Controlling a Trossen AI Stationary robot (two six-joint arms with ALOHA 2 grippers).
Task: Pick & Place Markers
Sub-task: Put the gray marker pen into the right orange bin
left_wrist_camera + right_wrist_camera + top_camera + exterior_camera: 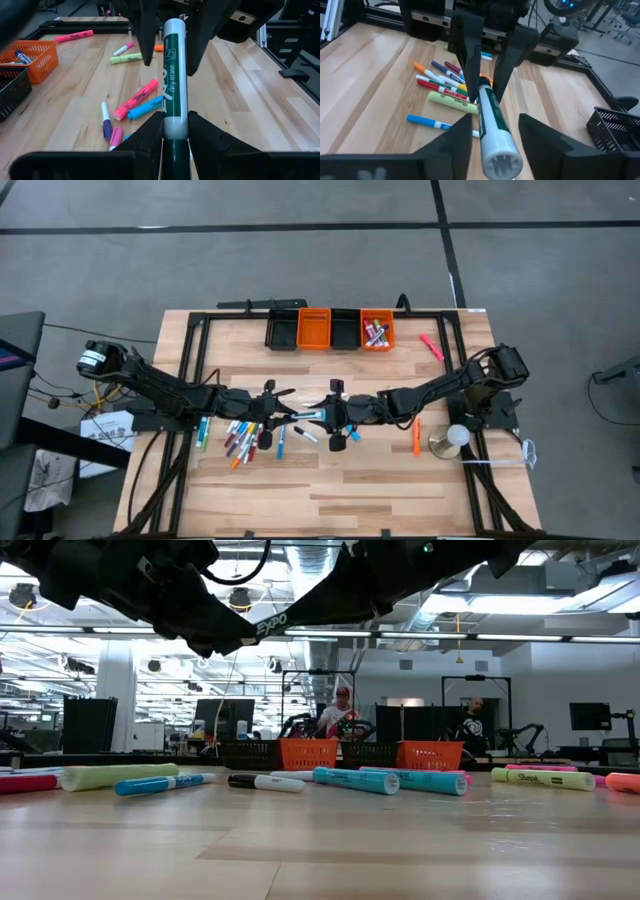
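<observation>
1. A fat green-and-white dry-erase marker (174,80) hangs in the air between the two arms, above and to the right of the loose pile of thin coloured markers (243,437) on the pale wooden tabletop (380,490).
2. The left claw (175,131) pinches one end of the fat marker tight.
3. The right claw (495,131) faces it from the other end, fingers straddling the barrel with daylight on both sides, so it is not gripping; it looks like a hand-over midway.
4. Far beyond the pile, at the tabletop's back edge, sits a row of small orange and black plastic bins (330,329), one already holding markers, the likely destination.
</observation>
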